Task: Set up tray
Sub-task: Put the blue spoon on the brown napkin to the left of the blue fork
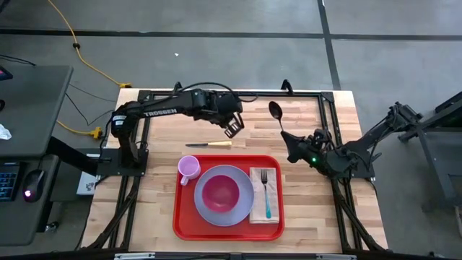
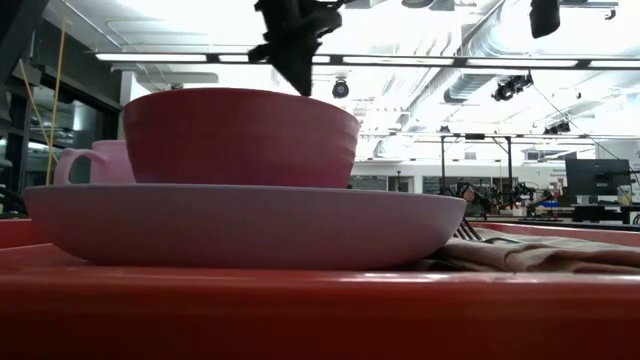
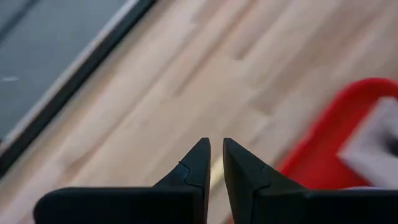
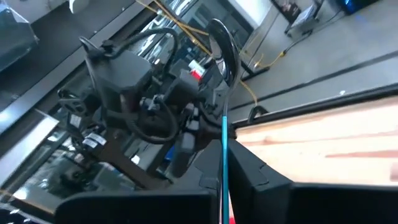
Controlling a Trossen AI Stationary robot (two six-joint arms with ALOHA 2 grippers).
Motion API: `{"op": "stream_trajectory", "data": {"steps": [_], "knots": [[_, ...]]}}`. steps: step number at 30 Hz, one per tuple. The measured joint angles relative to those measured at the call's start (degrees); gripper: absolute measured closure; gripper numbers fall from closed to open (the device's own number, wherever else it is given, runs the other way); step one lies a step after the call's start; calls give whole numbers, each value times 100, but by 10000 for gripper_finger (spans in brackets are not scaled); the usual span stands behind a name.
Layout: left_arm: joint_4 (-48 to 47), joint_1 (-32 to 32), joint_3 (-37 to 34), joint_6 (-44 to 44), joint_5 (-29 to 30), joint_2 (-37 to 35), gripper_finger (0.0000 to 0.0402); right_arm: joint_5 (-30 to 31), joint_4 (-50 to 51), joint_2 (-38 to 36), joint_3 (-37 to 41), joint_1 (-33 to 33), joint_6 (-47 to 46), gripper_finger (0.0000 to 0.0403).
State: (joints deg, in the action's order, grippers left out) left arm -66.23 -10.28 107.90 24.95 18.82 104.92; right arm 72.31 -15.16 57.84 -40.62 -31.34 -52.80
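The red tray [image 1: 228, 225] lay at the lower centre of the counter [image 1: 166, 217]. Above it, the left gripper [image 1: 232, 128] hovered over a knife [image 1: 208, 144], jaws nearly closed and empty. Right of centre, the right gripper [image 1: 287, 137] had its jaws clamped on a spoon [image 1: 277, 113].

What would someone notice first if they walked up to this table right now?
The red tray at the table's near edge, already carrying a lavender plate with a pink bowl on it, a pink mug at its left and a fork on a tan napkin at its right. Next, the right gripper holding a spoon up over the table's right side. A knife lies on the wood behind the tray, near the left gripper.
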Motion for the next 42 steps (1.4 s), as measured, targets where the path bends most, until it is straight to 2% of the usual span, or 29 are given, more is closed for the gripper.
{"op": "stream_trajectory", "data": {"steps": [5,12,15,23,27,29,33,39,42], "knots": [[552,-20,0,-68,-846,0,330,220,-65,-23,0,-27,265,403],[1910,-15,0,-225,-2648,0,330,227,-188,-43,0,-27,530,403],[2482,-15,0,-221,-3140,2,330,274,-302,-116,0,-27,796,403],[3797,-22,0,-106,-3600,-55,330,371,-322,-506,0,-27,1431,403],[4889,-87,0,68,-4281,-52,330,277,-320,-545,0,25,1554,403],[5211,-98,9,148,-4416,-63,330,224,-337,-546,0,71,1577,403],[5267,-184,7,220,-4372,-59,330,61,-406,-546,0,158,1674,403],[5265,-253,4,-35,-4358,-59,330,-304,-1167,-550,0,331,2496,403],[5283,-240,4,-37,-4351,-59,330,-500,-1257,-550,0,451,2623,403]]}}
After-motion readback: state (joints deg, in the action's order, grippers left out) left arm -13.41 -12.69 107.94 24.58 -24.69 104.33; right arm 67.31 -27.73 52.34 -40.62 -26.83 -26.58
